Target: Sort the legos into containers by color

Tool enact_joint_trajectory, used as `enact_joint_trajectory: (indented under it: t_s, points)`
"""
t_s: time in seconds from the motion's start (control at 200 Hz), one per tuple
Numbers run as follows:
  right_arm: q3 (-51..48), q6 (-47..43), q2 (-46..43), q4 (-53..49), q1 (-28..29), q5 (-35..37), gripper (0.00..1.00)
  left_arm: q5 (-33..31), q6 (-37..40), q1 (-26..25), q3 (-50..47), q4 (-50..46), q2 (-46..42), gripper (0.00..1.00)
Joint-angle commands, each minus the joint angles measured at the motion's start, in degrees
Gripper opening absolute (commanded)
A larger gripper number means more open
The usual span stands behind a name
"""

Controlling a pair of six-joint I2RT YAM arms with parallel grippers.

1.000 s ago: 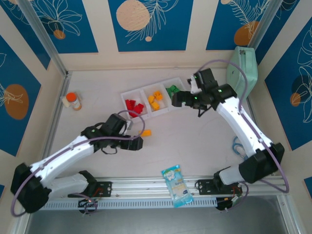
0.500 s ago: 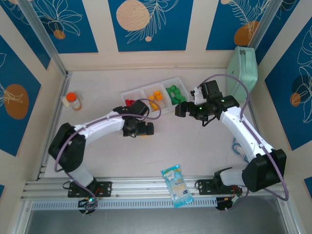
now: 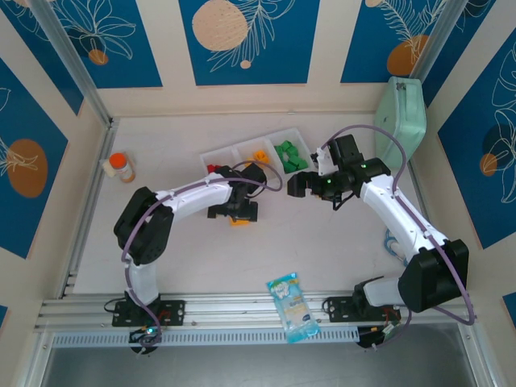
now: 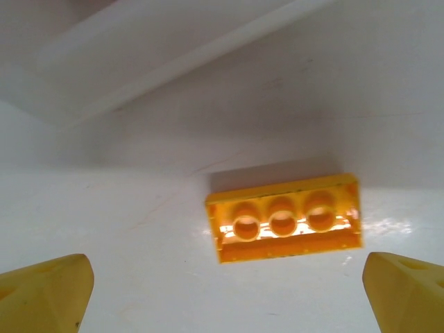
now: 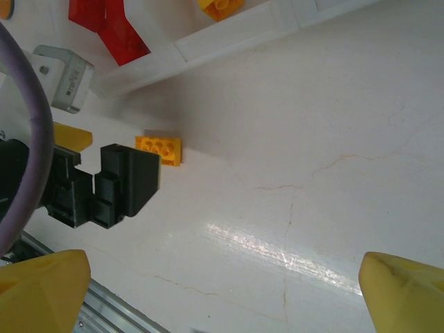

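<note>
– Just off the tray's near wall, on the bare surface, sits one loose orange brick. It's hollow side up, close to the tray but not touching.
– And the left claw hangs right over it, jaws wide apart, nothing between them. I'd call this the reach for the pick.
– Agreed. Look at the left wrist view: the brick's long side runs across the gap, a touch tilted. It sits toward the finger on the right of that view, ahead of the tips.
– So what makes this a clean grab?
– Centre first, I'd say. Slide over until the brick is midway between the fingers, square the wrist to that tilt, then drop straight down. Closing from here would likely shove it sideways.
– End-to-end grip, then?
– That's how it lines up. The ends are small faces, so the pads should land low and flat, or it may pivot out. A quarter turn to pinch the long sides looks steadier to me.
– Where does it go?
– Mid-tray, with the other oranges, between the reds and the greens. It's a short lift over the wall.
– The right claw?
– Wide apart too, empty, hovering over the surface near the greens. Best kept out of the left arm's path.
</note>
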Motion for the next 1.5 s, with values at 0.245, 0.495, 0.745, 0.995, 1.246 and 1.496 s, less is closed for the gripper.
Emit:
enact_joint_trajectory:
  t_s: [0.245, 0.495, 0.745, 0.995, 1.246, 1.496]
  points:
    - [-0.1, -1.4, -1.1, -1.0, 0.2, -1.1, 1.00, 6.4, -0.1, -0.3, 0.5, 2.1, 2.3, 0.92]
    - [-0.8, -1.3, -1.5, -1.3, 0.0, -0.2, 0.99, 7.3, -0.2, -0.3, 2.8, 0.6, 6.3, 0.89]
    - [-1.2, -1.2, -2.1, -1.7, 0.9, -0.7, 1.00, 8.6, -1.2, 0.0, 4.0, 1.0, 8.6, 0.85]
    - [-0.3, -2.6, -2.4, -3.0, 1.6, 0.0, 1.00, 11.1, -2.3, 1.6, 3.0, 3.5, 9.3, 0.74]
    - [-2.9, -1.2, -2.8, -1.6, 2.4, 0.7, 1.00, 10.4, -3.6, 2.4, -0.5, 5.4, 8.2, 0.68]
    - [-4.1, 0.2, -3.7, -0.6, 4.4, 1.8, 1.00, 11.9, -1.9, 2.3, -3.3, 11.8, 2.9, 0.57]
